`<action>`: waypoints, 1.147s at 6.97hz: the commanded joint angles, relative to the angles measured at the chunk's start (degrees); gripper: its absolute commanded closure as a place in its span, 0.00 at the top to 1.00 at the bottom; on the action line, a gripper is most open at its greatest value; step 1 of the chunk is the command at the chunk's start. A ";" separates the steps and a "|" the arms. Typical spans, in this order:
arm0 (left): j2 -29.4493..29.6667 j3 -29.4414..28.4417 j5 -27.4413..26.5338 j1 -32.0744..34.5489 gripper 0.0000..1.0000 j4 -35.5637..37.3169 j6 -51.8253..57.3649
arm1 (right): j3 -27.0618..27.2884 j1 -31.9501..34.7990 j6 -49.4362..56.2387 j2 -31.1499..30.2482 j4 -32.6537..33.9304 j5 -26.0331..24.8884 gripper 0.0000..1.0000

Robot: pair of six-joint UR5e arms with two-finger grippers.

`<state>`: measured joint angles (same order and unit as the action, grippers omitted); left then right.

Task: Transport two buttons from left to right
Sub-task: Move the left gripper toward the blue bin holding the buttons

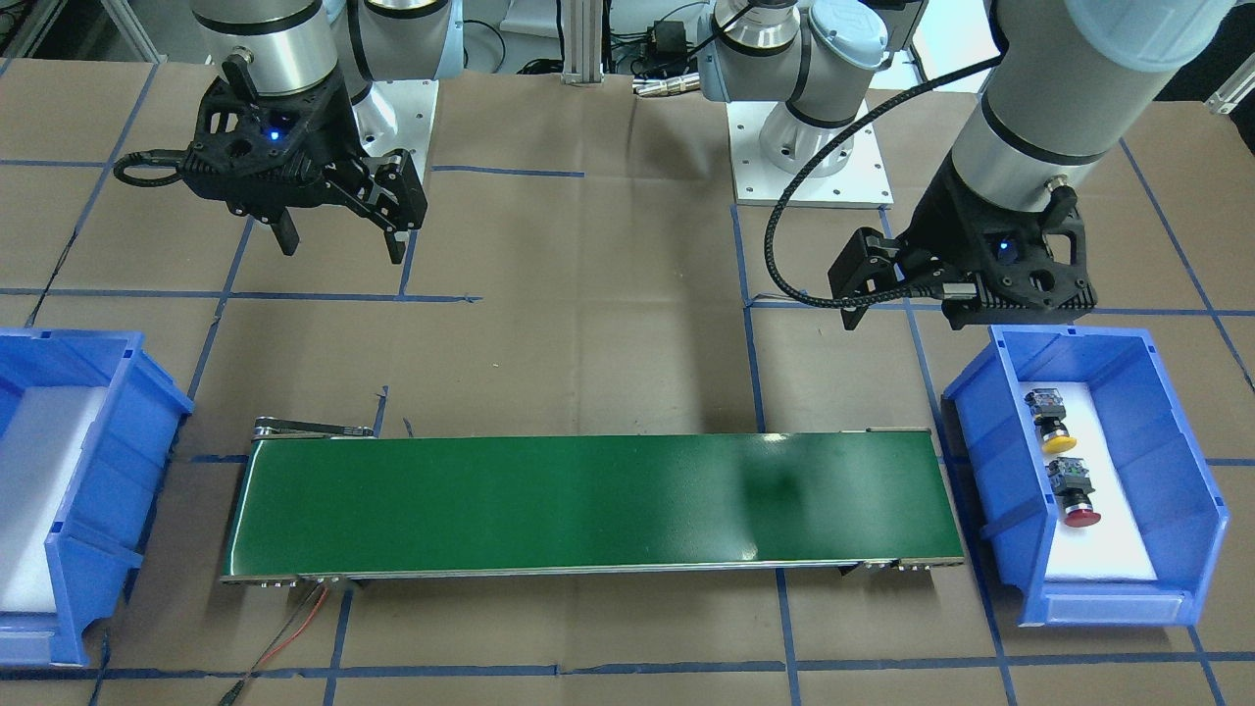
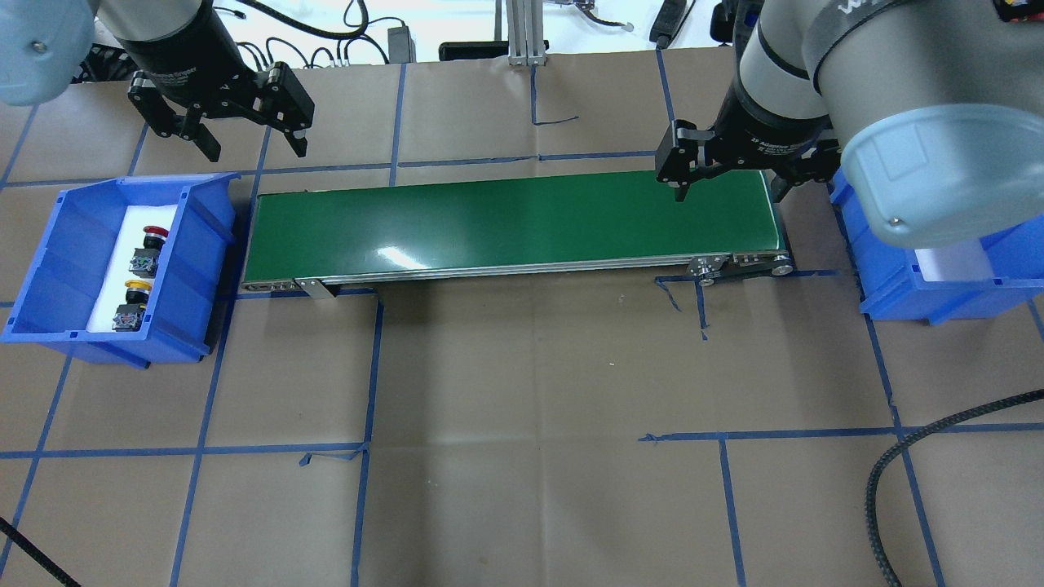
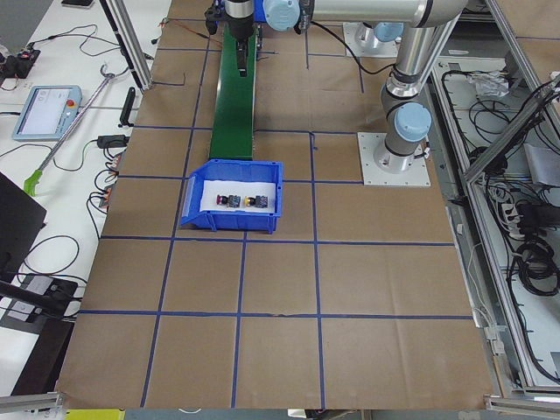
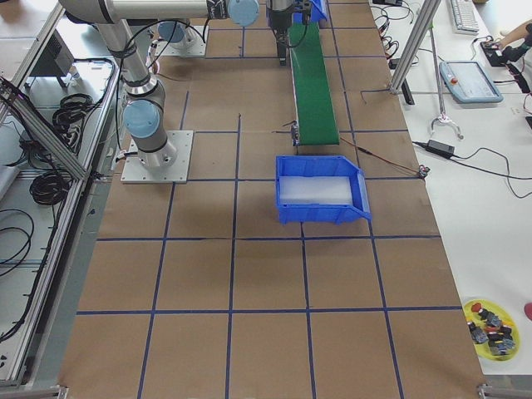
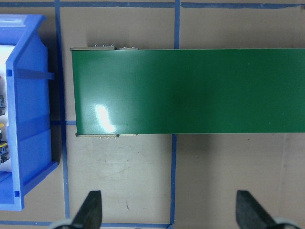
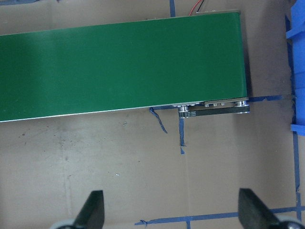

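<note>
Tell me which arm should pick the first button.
Left, probably: the left gripper hangs open beside the bin holding the red button and yellow button; the right gripper is at the far conveyor end.

In the overhead view, small white print runs across the right wrist collar (image 2: 775,145), just above the right tool (image 2: 728,183). Only the word "Adaptive" can be made out. A similar white line on the left wrist collar (image 2: 175,77), just above the left tool (image 2: 255,140), is too small to read. The white letters on the grey arm shell (image 2: 864,16), higher above the right tool, are cut off by the picture's edge.
</note>
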<state>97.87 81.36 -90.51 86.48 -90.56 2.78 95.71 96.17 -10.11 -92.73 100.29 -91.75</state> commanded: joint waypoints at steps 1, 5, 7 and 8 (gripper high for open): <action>0.04 0.29 -0.28 -3.84 1.00 0.47 7.00 | 0.01 -0.27 0.43 0.26 -0.01 -0.01 1.00; 0.66 1.69 0.16 -24.65 1.00 0.47 26.36 | 0.10 -0.10 0.35 0.44 0.08 -0.01 1.00; 0.40 5.11 0.77 -33.80 0.99 1.26 33.57 | 0.10 -0.10 0.35 0.36 -0.10 -0.10 1.00; 0.92 7.04 1.39 -35.75 0.99 3.87 35.87 | 0.10 -0.10 0.44 0.44 -0.10 -0.01 1.00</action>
<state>98.44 86.33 -89.70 53.92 -88.73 35.47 95.80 96.06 -9.73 -92.30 100.23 -91.80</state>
